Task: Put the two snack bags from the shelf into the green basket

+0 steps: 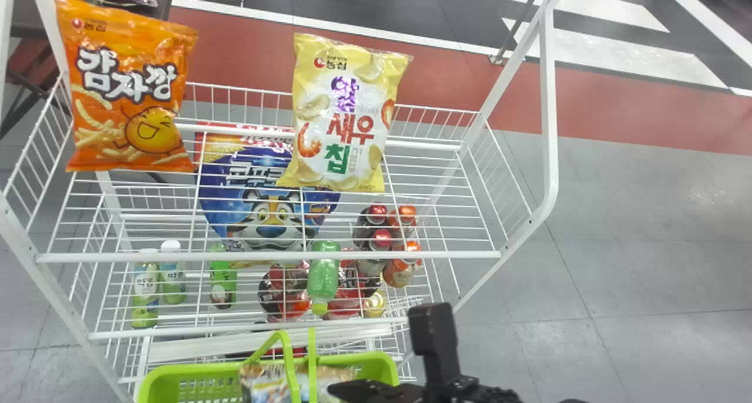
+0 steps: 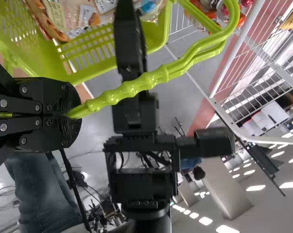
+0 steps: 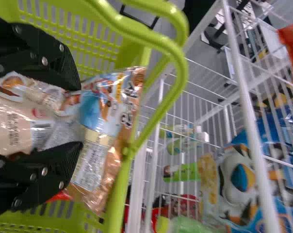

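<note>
- Two snack bags, one orange point(image 1: 126, 97) and one yellow point(image 1: 346, 115), sat on the rack's upper shelf point(image 1: 446, 255), beyond the green basket point(image 1: 385, 365) in the head view. A blue cereal bag point(image 1: 270, 200) was on a lower level, also beyond the basket. The right gripper point(image 1: 364, 388) was at the basket's right end, and packages point(image 1: 267, 379) lay inside the basket.
- In the left wrist view, the left gripper point(image 2: 74, 114) was closed around the basket's handles point(image 2: 151, 80).
- In the right wrist view, the right gripper point(image 3: 82, 114) was over the basket, its fingers spread wide above the packages; whether they touched any, I could not tell. Bottles point(image 3: 183, 145) stood in the rack beside the basket.
</note>
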Tool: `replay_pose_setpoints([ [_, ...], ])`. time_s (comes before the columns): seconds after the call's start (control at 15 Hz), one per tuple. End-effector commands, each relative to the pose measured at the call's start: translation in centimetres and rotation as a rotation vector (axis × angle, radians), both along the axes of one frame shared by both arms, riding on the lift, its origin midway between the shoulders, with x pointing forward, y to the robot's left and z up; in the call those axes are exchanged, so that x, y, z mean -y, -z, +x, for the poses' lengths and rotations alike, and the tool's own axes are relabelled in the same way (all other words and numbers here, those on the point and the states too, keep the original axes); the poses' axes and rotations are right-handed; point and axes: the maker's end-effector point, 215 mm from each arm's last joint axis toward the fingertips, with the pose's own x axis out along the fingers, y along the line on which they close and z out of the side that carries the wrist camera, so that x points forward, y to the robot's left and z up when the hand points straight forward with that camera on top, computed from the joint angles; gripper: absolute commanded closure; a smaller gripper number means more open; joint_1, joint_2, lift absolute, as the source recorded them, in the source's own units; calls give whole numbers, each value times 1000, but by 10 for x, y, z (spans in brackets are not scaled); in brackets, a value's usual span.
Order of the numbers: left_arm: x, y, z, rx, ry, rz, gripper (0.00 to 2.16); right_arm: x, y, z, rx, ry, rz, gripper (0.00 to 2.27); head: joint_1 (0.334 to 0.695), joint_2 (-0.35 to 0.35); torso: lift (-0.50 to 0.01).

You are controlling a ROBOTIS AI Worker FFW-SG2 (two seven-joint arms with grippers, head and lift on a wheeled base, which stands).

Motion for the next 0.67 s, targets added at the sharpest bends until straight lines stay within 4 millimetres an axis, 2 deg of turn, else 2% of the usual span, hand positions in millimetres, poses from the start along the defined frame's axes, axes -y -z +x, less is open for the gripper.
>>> replay_pose_setpoints([
  [0.0, 0, 1, 1, 1, 0, 1, 1693, 22, -23, -2, 25, 19, -18, 73, 695, -350, -11],
  [0.07, 0, 1, 1, 0, 0, 1, 1693, 32, -32, 0, 46, 33, -27, 76, 695, -350, -11],
  [0.13, 0, 2, 1, -2, 0, 0, 1693, 43, -42, 12, 94, 60, -36, 76, 695, -350, -11],
  [0.2, 0, 2, 1, -2, 1, -1, 1693, 54, -59, 37, 189, 110, -23, 80, 695, -350, -11],
  [0.27, 1, 3, 0, -4, 2, -1, 1693, 63, -84, 67, 330, 159, -8, 80, 695, -350, -11],
  [0.33, 1, 3, 0, -5, 2, -2, 1693, 75, -119, 97, 509, 211, -2, 80, 695, -350, -11],
  [0.4, 2, 3, 0, -6, 4, -3, 1693, 86, -157, 118, 692, 266, -12, 80, 695, -350, -11],
  [0.53, 3, 3, 0, -4, 5, -4, 1693, 93, -207, 129, 900, 342, -12, 80, 695, -350, -11],
  [0.6, 3, 4, 0, -6, 6, -2, 1693, 93, -213, 129, 932, 368, -29, 80, 695, -350, -11],
])
